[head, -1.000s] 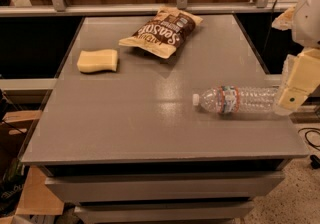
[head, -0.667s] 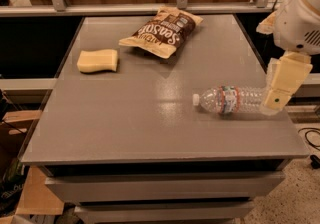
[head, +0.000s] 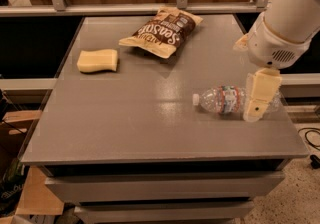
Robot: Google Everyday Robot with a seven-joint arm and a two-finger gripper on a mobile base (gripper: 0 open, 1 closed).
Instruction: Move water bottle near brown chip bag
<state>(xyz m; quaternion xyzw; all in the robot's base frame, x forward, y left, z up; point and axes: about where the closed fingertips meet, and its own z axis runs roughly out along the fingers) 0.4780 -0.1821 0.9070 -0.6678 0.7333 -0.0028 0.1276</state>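
The water bottle [head: 222,100] lies on its side on the right part of the grey table [head: 140,123], with its white cap pointing left. The brown chip bag [head: 162,30] lies at the far middle of the table, well apart from the bottle. My gripper [head: 255,110] hangs from the white arm [head: 282,28] on the right. It points down over the bottle's base end and hides part of it. I cannot tell whether it touches the bottle.
A pale yellow sponge block [head: 98,60] lies at the left of the table. A shelf rail with metal posts [head: 150,8] runs behind the table. Cardboard boxes [head: 20,138] stand on the floor at the left. The table's right edge is close to the bottle.
My arm has moved left from the table's right edge, and the gripper now sits over the bottle's base end. The bottle, bag and sponge have not moved.
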